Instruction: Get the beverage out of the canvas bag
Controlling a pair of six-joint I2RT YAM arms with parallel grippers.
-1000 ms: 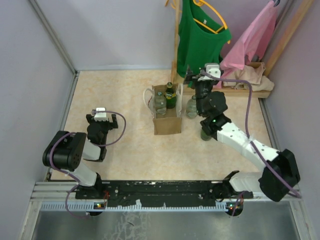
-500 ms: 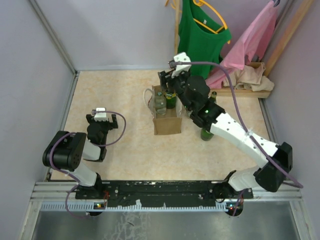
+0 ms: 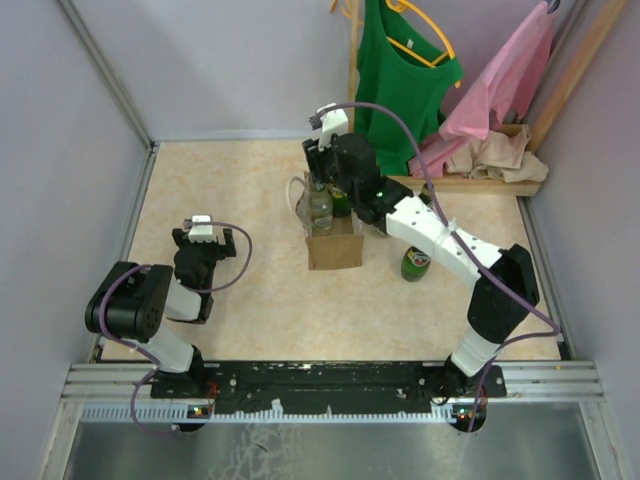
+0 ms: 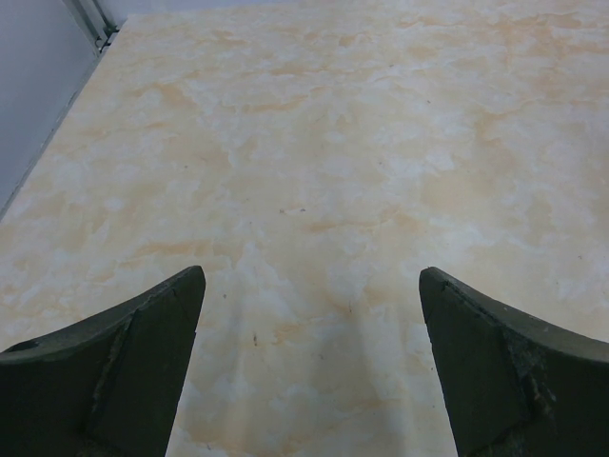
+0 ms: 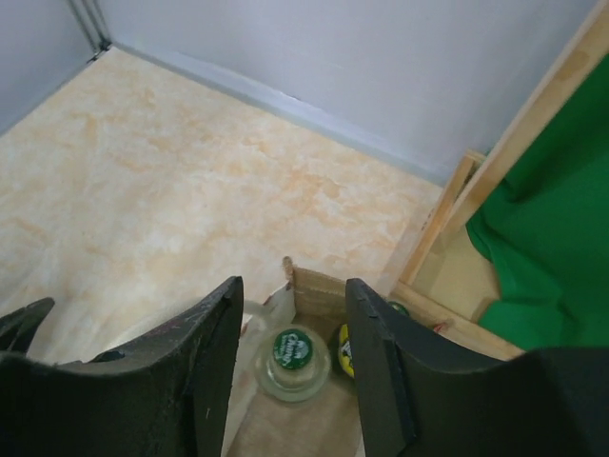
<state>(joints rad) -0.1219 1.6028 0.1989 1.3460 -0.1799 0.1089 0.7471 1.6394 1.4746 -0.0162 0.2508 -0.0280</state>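
Right gripper (image 5: pixel 292 286) above canvas bag (image 3: pixel 335 248) near the middle of the far edge, fingers parted slightly wider than the cap of the clear green-capped bottle (image 5: pixel 292 354) upright inside, touching nothing, left gripper (image 4: pixel 309 276) wide open, empty, near the left edge.

Tan-brown canvas bag (image 3: pixel 335 248) (white handles (image 3: pixel 297 196)), green-capped clear bottle (image 5: pixel 291 350), green shirt (image 3: pixel 400 85), pink garment (image 3: pixel 500 80), beige-marbled table (image 4: pixel 314 143).

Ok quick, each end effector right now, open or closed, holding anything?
Left end effector: open, empty, over the table.
Right end effector: open, empty, above the green-capped bottle in the canvas bag.
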